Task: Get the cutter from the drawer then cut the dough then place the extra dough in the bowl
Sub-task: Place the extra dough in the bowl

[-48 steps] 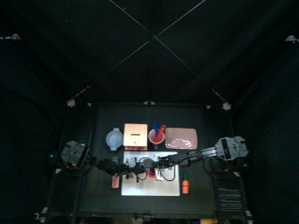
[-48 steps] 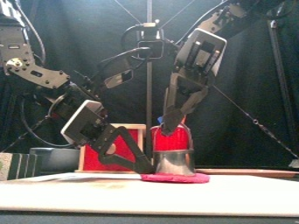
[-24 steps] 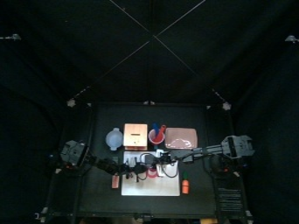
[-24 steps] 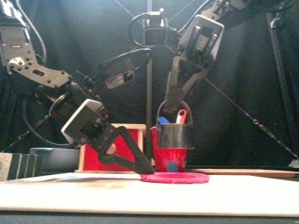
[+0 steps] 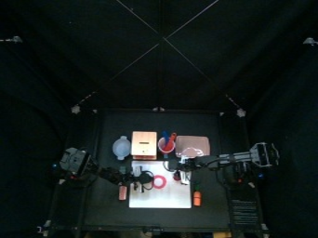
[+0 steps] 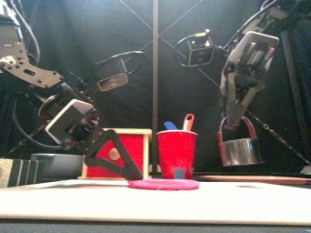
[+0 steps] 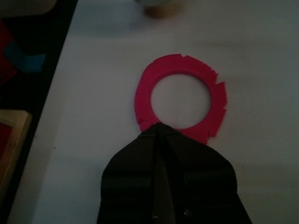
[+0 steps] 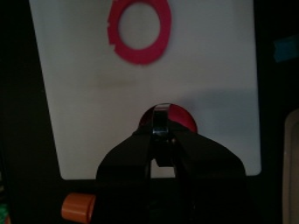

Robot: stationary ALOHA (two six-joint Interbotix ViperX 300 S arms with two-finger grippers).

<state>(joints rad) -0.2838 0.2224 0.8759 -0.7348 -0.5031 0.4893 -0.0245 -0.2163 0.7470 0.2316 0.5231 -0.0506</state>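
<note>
**Cutter's up in the air, dough ring sitting on the board**

The right arm comes in from the right and bends steeply down. The right gripper (image 6: 230, 125) points at the table, its 2 jaws pinched tight on the wire handle of the metal cutter (image 6: 241, 151). The cutter hangs under it, upright with the open mouth facing down. It's clear of the table and off to the right of the red cup (image 6: 177, 153) in the front view. The right wrist view shows a round red patch right at the jaw tips, and I can't tell if that's dough inside the cutter.

The left arm reaches in low from the left, angled down. The left gripper (image 7: 162, 131) is closed up, jaws together, tips touching the near edge of the pink dough ring (image 7: 181, 94). I can't tell if it's pinching the dough or just pressing on it.

The ring lies flat on the white cutting board (image 7: 257, 52), with a few nicks in its outer edge. It looks slightly oval, the long way roughly in line with the left jaws.

The wooden box (image 5: 147, 141), blue-grey bowl (image 5: 121, 146) and pink tray (image 5: 194, 144) sit behind the board.
</note>
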